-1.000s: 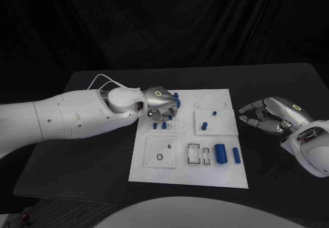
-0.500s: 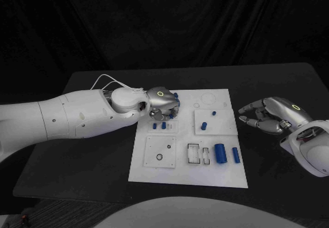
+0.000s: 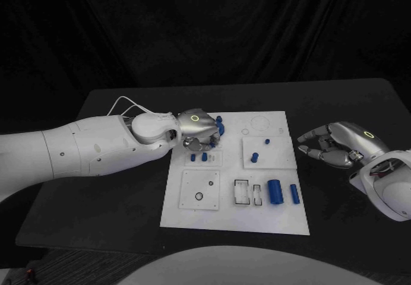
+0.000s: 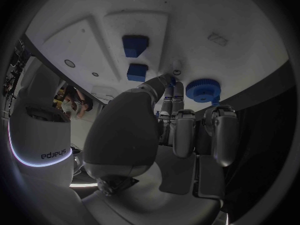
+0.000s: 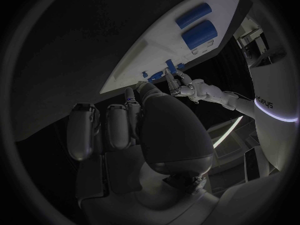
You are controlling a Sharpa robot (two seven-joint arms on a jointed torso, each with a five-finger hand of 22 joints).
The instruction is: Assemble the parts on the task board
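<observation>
The white rectangular task board [image 3: 236,222] lies in the middle of the black worktop [image 3: 120,202]. The left hand [image 3: 199,127] hangs over the board's far left corner, beside a blue gear-shaped part [image 4: 203,90], possibly touching it. Two blue cylinders [image 3: 275,191] lie near the board's right edge. The right hand [image 3: 338,145] sits right of the board, apart from it.

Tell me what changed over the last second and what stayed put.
The left hand shifted slightly over the far left corner of the white board: toward the right edge half a second ago, then back left; its fingers stay down among the small blue pieces there. It seems to grip one. The right hand stayed curled beside the board's right edge, holding nothing. The two blue cylinders and the other pieces did not move.
</observation>
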